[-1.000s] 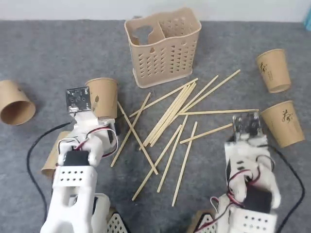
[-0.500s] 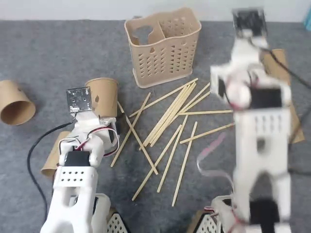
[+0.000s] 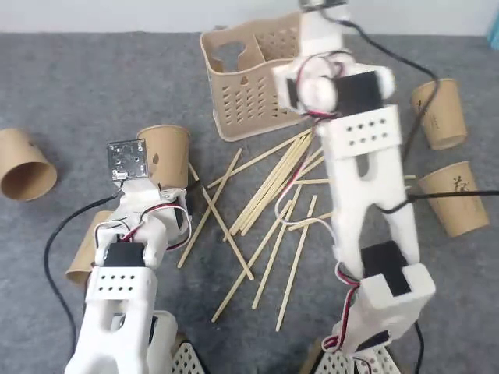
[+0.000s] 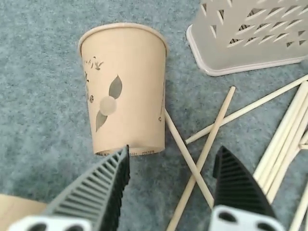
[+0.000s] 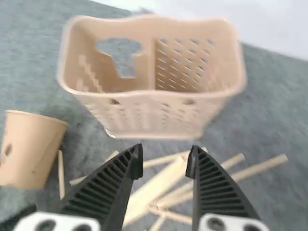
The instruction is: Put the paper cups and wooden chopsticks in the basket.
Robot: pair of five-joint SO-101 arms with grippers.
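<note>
The left pincer (image 4: 174, 154) is open and holds nothing. Just past it a paper cup (image 4: 125, 91) lies on its side, in the upper left of the frame, with a chopstick (image 4: 178, 137) right beside it. The right pincer (image 5: 164, 150) is open and empty too, near the basket (image 5: 154, 108). A hard squeeze might squash the cup, or catch the stick as well.

Robotics lab bench setup: two white plastic robot arms (image 3: 125, 273) (image 3: 365, 156) with exposed servo wiring (image 3: 153, 227) on a grey felt-covered table (image 3: 78, 86), plain pale wall (image 3: 117, 14) behind.
</note>
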